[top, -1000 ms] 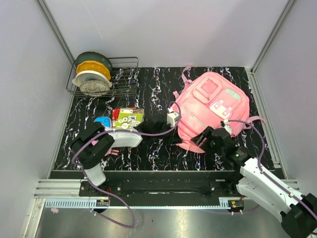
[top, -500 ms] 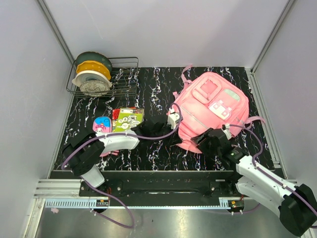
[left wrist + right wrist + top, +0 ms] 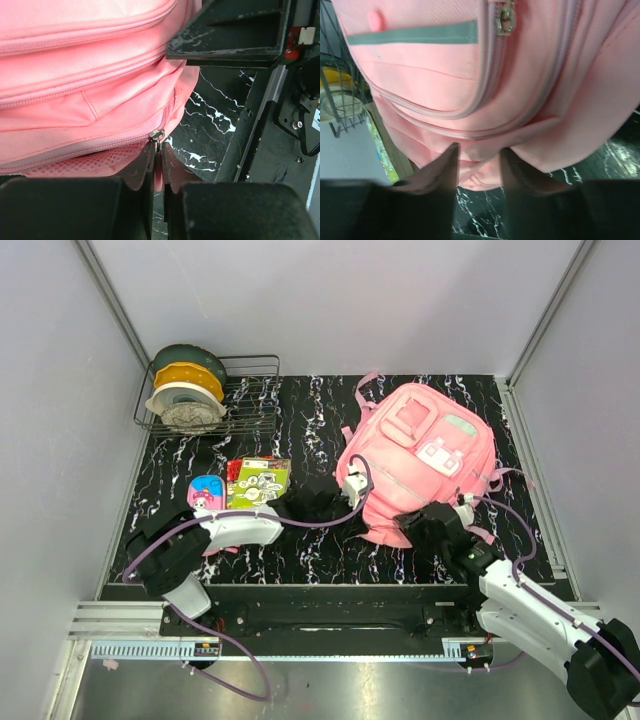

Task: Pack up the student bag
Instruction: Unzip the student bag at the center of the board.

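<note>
Pink cloth is filling both wrist views; the student bag [image 3: 420,455] is lying flat on the black, white-veined worktop [image 3: 300,410] with its front pockets facing up. The left end effector [image 3: 156,152] is sitting at the bag's near left corner; its two fingers are pressing together on the little metal zip pull [image 3: 156,134] there, so it is closed and pinching that pull. The right end effector [image 3: 478,150] is sitting at the bag's near edge, just to the right of that corner; a fold of the bag's cloth is bulging between its fingers but the fingers are partly open, so it is not squeezing the bag. Well to the left of the bag, a small pink-and-blue pencil case [image 3: 206,491] and a green picture pack [image 3: 258,478] are lying side by side; further left of the bag and further back, a wire rack [image 3: 255,400] is holding plates and bowls standing on edge.
</note>
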`<state>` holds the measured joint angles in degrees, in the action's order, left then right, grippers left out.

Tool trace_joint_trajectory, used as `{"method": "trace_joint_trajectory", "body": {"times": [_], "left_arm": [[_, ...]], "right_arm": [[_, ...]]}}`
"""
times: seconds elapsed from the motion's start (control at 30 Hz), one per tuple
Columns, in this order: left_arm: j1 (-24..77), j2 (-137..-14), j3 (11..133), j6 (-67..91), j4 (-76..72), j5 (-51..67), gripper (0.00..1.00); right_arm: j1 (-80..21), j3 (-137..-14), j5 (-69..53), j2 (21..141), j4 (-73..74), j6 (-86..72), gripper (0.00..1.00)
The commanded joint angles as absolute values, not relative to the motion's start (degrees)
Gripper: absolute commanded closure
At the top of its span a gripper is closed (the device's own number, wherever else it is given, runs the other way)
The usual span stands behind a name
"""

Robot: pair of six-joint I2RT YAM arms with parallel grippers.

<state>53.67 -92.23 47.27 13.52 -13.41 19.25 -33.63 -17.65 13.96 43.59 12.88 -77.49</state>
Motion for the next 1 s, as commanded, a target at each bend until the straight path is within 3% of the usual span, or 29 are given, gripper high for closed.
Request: {"method": "trace_joint_trajectory", "body": {"times": [0.0,0.1,0.2,0.43,0.47,0.5,0.97], "left_arm": [[55.9,-89.1,48.9,13.2,-14.1,23.1,1.0],[56.2,-89.2,49.0,13.2,-14.2,22.9,1.0],[56.2,-89.2,49.3,13.2,-14.4,22.8,1.0],[56.4,-88.9,49.5,13.4,-14.6,22.5,1.0],[56.5,-88.9,49.6,13.4,-14.5,22.4,1.0],[56.5,-88.9,49.5,13.4,-14.5,22.2,1.0],[55.5,-85.6,49.0,9.3,-3.0,4.7,1.0]], "right_arm": [[-33.4,-19.2,18.9,44.7,6.3,-77.3,0.44],[-33.4,-18.7,17.7,45.7,4.3,-76.8,0.36],[-33.4,-18.3,16.9,47.0,2.5,-76.8,0.38],[-33.4,-18.8,14.5,49.7,0.5,-73.0,0.79],[-33.4,-19.2,14.4,49.8,0.5,-72.3,0.98],[-33.4,-19.3,14.6,49.7,0.8,-71.6,1.0],[-30.2,-29.0,24.0,42.4,19.6,-51.9,1.0]]}}
